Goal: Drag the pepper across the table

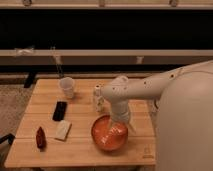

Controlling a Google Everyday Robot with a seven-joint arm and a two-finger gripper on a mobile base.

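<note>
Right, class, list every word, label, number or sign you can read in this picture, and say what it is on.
Small dark logo on a near corner of the table: too blurred to read.
Nothing else carries readable text; the gripper, down over the orange bowl, shows none.

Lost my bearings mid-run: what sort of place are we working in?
Probably an indoor test area set up like a home: a slatted wooden table with a cup, phone and pepper. The gripper is over the orange bowl.
</note>
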